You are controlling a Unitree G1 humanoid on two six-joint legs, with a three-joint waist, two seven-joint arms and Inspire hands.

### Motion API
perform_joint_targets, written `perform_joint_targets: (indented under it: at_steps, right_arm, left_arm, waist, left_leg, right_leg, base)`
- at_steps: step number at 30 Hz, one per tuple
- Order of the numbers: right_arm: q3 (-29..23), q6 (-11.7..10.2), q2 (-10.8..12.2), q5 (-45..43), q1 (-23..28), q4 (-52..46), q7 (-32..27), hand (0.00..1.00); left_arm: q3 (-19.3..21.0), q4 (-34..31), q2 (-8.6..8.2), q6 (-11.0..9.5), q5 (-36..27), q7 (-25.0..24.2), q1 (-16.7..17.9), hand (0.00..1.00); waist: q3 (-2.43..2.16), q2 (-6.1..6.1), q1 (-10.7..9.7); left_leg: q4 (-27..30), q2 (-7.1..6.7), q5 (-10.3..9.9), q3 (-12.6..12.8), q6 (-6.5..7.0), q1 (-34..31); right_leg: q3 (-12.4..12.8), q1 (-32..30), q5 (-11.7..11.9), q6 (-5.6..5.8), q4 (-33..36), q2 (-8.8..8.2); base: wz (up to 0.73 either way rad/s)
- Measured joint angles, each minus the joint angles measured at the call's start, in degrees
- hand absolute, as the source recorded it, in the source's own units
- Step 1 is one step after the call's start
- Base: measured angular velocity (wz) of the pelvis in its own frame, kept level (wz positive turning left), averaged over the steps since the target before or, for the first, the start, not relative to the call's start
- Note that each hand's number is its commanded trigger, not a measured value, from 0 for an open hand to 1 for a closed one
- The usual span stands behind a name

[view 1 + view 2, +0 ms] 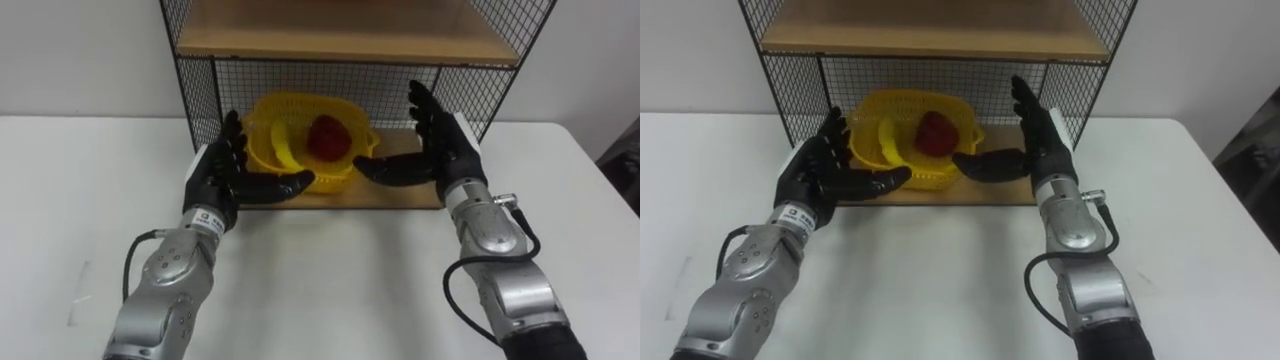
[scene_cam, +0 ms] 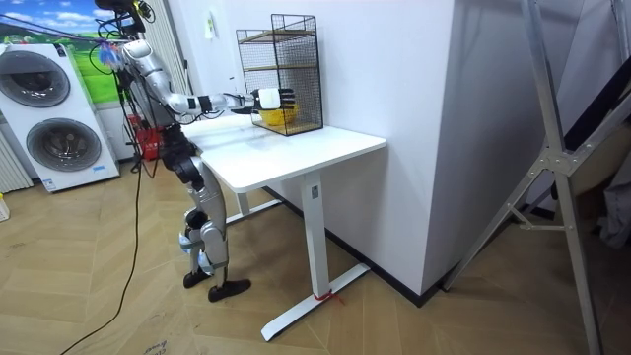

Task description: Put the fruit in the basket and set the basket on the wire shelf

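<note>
A yellow plastic basket sits on the bottom wooden board of the wire shelf. Inside it lie a red fruit and a yellow banana. My left hand is open just left of the basket, thumb pointing in toward its front rim. My right hand is open just right of it, thumb reaching toward the basket's right side. Neither hand grips the basket. In the room view I stand at the table's long front side with both arms stretched to the shelf.
The wire shelf stands at the back of a white table, with a second wooden board above the basket. The mesh side walls flank both hands. Washing machines stand behind me in the room view.
</note>
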Motion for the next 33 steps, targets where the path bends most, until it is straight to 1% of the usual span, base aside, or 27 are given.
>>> perform_joint_targets:
  at_steps: [3,5,9,12,15,16,17,20,24,26,31,33]
  right_arm:
    - [-0.03,0.05,-0.11,-0.01,0.63,-0.65,-0.02,0.0]
    - [-0.1,0.05,-0.33,0.01,1.98,-2.67,-0.01,0.0]
    - [-0.21,0.06,-0.36,-1.12,3.85,-4.98,0.01,0.0]
    - [-0.25,0.09,-0.38,-0.64,5.53,-6.28,0.08,0.0]
    - [-0.62,0.14,-0.37,-0.62,6.42,-6.74,0.29,0.0]
    - [-1.15,0.14,-0.37,-0.65,6.56,-6.78,0.68,0.0]
    - [-1.83,0.22,-0.37,-0.66,6.68,-7.02,0.65,0.0]
    - [-2.48,0.26,-0.36,-1.22,7.22,-10.03,0.53,0.0]
    - [-2.86,0.18,-0.37,-2.22,7.99,-13.16,0.56,0.0]
    - [-3.79,0.04,-0.37,-2.34,9.37,-13.69,0.57,0.0]
    - [-5.18,0.04,-0.39,-1.33,10.49,-13.73,0.56,0.0]
    - [-5.2,0.04,-0.41,-0.89,10.6,-14.14,0.63,0.0]
  left_arm:
    - [0.05,-1.56,0.32,0.0,0.72,-0.14,1.44,0.0]
    - [0.05,-1.59,0.51,0.0,1.63,-0.25,2.14,0.0]
    - [0.06,-1.58,0.66,0.0,2.99,-0.41,2.76,0.0]
    - [0.06,-1.58,1.16,0.0,3.3,-0.67,4.09,0.0]
    - [0.13,-1.57,1.71,0.01,4.73,-0.87,5.89,0.0]
    - [0.71,-1.57,1.74,-0.06,5.22,-1.6,6.81,0.0]
    - [1.34,-1.62,1.71,-0.55,5.68,-2.05,7.11,0.0]
    - [2.71,-1.79,1.71,-0.45,5.69,-2.74,7.56,0.0]
    - [3.04,-4.06,1.63,-0.38,6.37,-2.94,8.93,0.0]
    - [3.29,-5.42,1.67,-0.39,6.92,-3.25,10.63,0.0]
    - [4.21,-6.79,1.97,-0.39,6.95,-3.98,11.98,0.0]
    - [4.33,-7.58,1.97,-0.39,6.88,-3.99,12.47,0.0]
  waist:
    - [-0.01,0.01,-0.4]
    - [-0.02,0.0,-0.56]
    - [-0.05,-0.01,-0.55]
    - [-0.32,0.17,-0.57]
    - [-0.35,0.2,-0.63]
    - [-0.37,0.23,-0.63]
    - [-0.42,0.22,-0.58]
    - [-0.63,0.56,-0.69]
    - [-0.82,0.94,-0.71]
    - [-0.96,1.3,-0.63]
    - [-0.69,1.81,-0.6]
    - [-0.69,2.03,-0.78]
  left_leg:
    - [0.0,0.0,0.0,-0.01,0.0,-0.02]
    - [-0.03,0.0,0.0,-0.02,0.0,-0.01]
    - [-0.25,0.0,0.0,0.04,0.0,0.13]
    - [-0.43,0.0,0.0,0.17,0.0,0.19]
    - [-0.41,0.0,0.0,0.22,0.0,0.16]
    - [-0.41,0.0,0.0,0.22,0.0,0.14]
    - [-0.44,0.0,0.0,0.21,0.0,0.09]
    - [-0.74,0.0,0.0,0.16,-0.01,-0.11]
    - [-0.85,0.06,-0.01,0.12,-0.02,0.14]
    - [-0.81,0.07,-0.01,0.12,-0.02,0.35]
    - [-0.83,0.07,-0.01,0.24,-0.02,-0.02]
    - [-0.88,0.1,-0.02,0.23,-0.04,-0.17]
  right_leg:
    - [-0.31,-0.05,0.0,0.0,0.07,-0.02]
    - [-0.47,-0.05,0.0,-0.01,0.1,-0.04]
    - [-0.45,-0.06,0.04,-0.06,0.14,0.01]
    - [-0.41,-0.08,0.05,-0.07,0.11,0.1]
    - [-0.49,-0.07,0.05,-0.07,0.03,0.08]
    - [-0.5,-0.08,0.05,-0.07,0.01,0.1]
    - [-0.55,-0.12,0.05,-0.07,0.01,0.1]
    - [-0.6,-0.21,0.05,-0.07,0.02,0.1]
    - [-0.69,0.0,0.05,-0.07,0.01,0.18]
    - [-1.04,0.28,0.04,-0.07,-0.07,0.14]
    - [-1.03,-0.2,0.04,-0.07,-0.01,0.08]
    - [-1.12,-0.37,0.01,-0.12,0.01,0.09]
  base:
    - [0.0]
    - [0.0]
    - [0.0]
    - [0.0]
    - [0.0]
    - [0.0]
    - [0.0]
    - [0.0]
    - [0.0]
    - [0.0]
    - [-0.01]
    - [0.0]
